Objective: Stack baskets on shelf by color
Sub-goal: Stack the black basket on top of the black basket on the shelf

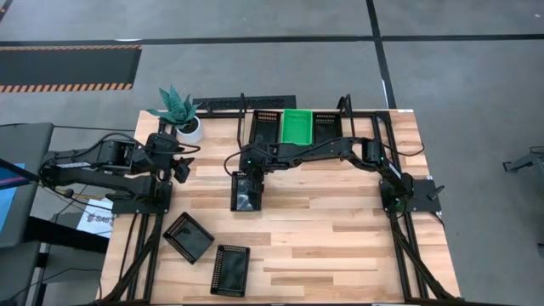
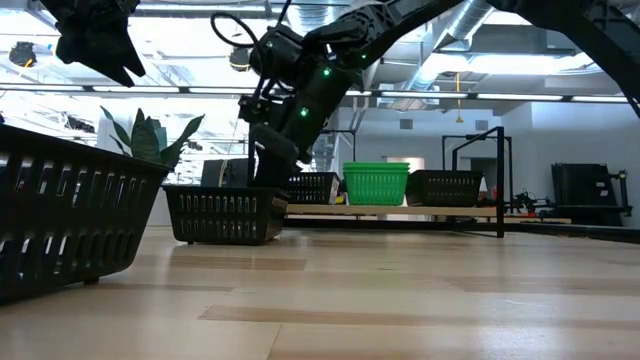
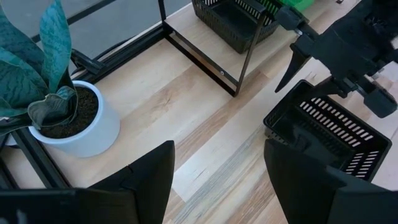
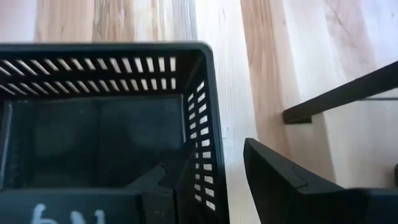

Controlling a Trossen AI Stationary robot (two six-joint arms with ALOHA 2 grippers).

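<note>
Black basket sat mid-table just before the shelf, right gripper open around its short wall, one finger outside, left gripper hung wide, empty near the plant; thin-wall grip might slip or tilt when lifted.

- We see our left gripper with fingers apart, over bare table.
- White-potted plant nearby.
- Right gripper at a black basket rim.
- Shelf beyond.
</note>
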